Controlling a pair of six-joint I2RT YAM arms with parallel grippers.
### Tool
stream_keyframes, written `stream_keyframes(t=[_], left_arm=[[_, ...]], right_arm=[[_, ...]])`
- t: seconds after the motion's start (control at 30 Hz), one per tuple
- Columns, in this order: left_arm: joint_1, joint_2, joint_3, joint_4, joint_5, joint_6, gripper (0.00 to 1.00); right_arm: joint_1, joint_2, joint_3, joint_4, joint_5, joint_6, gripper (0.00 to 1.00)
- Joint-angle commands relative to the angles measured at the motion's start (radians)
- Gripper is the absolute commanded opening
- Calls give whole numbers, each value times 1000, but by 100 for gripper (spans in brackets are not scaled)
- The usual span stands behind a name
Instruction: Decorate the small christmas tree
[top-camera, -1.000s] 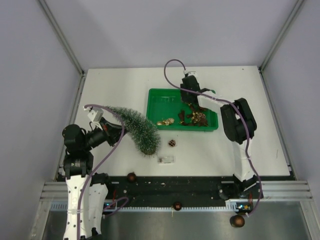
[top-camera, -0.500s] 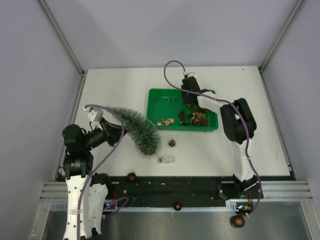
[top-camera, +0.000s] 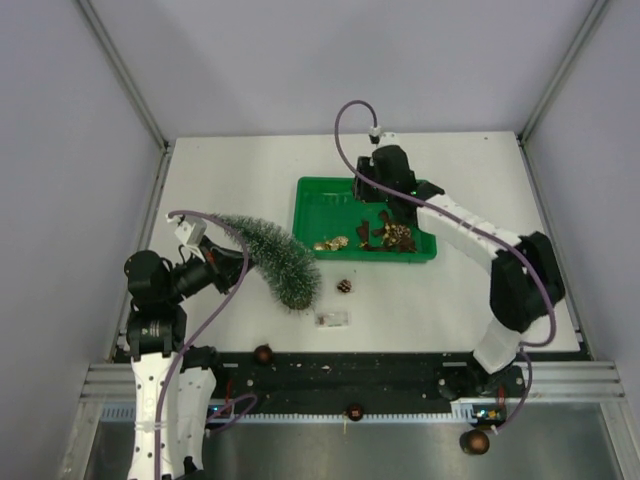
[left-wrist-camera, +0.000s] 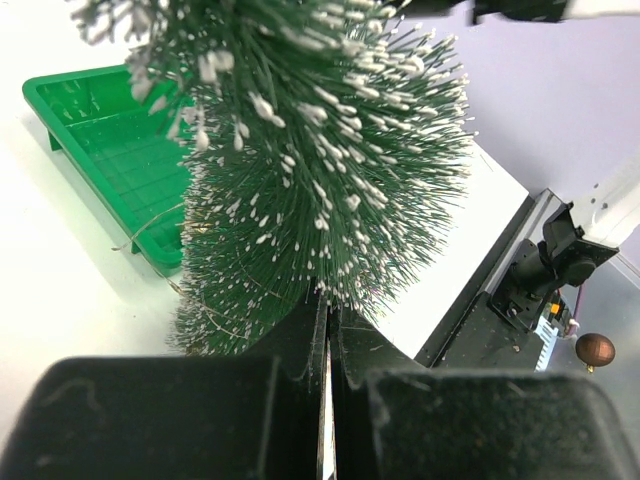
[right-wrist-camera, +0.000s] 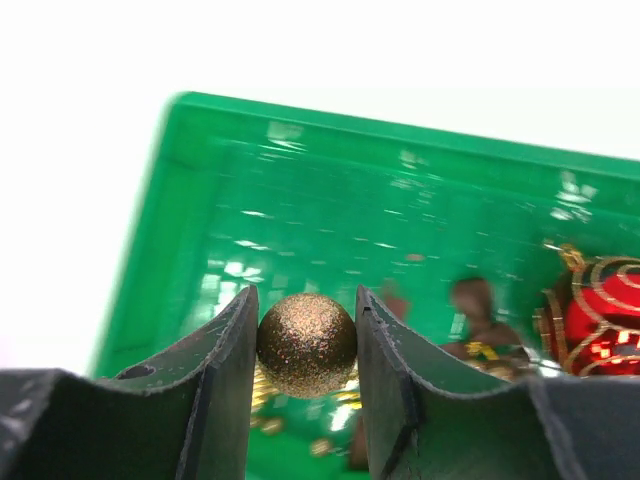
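Right gripper (right-wrist-camera: 306, 320) pinching gold ball (right-wrist-camera: 307, 345) over green tray (right-wrist-camera: 300, 115)
Left gripper (left-wrist-camera: 327, 330) squeezed onto the small christmas tree (left-wrist-camera: 320, 150), trunk lost in bristles

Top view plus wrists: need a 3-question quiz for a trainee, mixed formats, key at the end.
1. True or false: the right gripper is empty.
2. Pick one. The tree is: A) standing free, untouched; B) gripped by the left gripper; C) gripped by both grippers.
3. Fill in: the pine cone lies on the white table, just outside the green ____.

Key
1. False: it grips a glittery ball.
2. B.
3. tray.
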Motion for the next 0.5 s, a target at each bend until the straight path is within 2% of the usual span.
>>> stream_keyframes(t=[0.0, 0.23, 0.47], left_arm=[[1, -4, 15, -20, 10, 14, 0], [1, -16, -1, 3, 16, -11, 0], [1, -27, -14, 18, 26, -29, 0]], right_arm=[[95, -229, -53, 116, -95, 94, 24], [260, -446, -174, 255, -152, 207, 26], [443, -487, -208, 418, -161, 282, 26]])
